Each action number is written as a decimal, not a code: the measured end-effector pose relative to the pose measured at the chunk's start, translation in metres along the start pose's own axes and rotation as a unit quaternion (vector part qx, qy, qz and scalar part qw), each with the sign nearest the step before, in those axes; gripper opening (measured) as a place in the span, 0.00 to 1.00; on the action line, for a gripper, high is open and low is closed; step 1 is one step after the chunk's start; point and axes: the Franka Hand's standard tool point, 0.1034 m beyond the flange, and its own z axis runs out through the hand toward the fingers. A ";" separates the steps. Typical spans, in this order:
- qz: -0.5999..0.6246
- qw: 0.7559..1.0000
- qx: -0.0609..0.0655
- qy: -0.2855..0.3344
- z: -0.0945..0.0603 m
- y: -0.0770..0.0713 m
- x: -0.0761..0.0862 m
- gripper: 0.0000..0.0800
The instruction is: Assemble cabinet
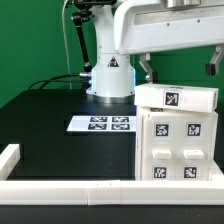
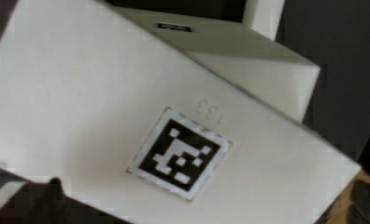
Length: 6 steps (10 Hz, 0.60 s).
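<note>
White plastic cabinet [image 1: 176, 140] stood upright on the black table [image 1: 60, 130], at the exterior view's right, close against the low white border rail [image 1: 70, 189] running along the near edge. Front face carried several black-and-white square tags in rows. A separate-looking white block [image 1: 177, 97] with one tag sat on top of the cabinet, slightly overhanging toward the exterior view's left; could not tell if it was seated or just resting.

Gripper [image 1: 178, 68] hung directly above that top block. Two dark fingers [image 1: 146, 70] were visible spread wide, one near each end of the block, tips just above its upper edge. Fingers looked parted and not clamped on anything, though contact with the block could not be confirmed.

Marker board [image 1: 101, 123] lay flat on the table, left of the cabinet in the exterior view, near the arm's base [image 1: 110, 78], with no visible gap to the cabinet.

Wrist view was filled by a tilted white surface of the top block with one square tag [image 2: 182, 152] close to the camera; a box edge and dark background showed behind it. Finger tips were not clearly seen there.
</note>
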 end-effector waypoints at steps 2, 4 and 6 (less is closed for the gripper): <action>-0.078 0.997 0.001 -0.007 0.003 0.003 -0.003 1.00; -0.136 0.991 0.005 -0.018 0.006 0.010 -0.004 1.00; -0.209 0.978 0.008 -0.024 0.010 0.012 -0.006 1.00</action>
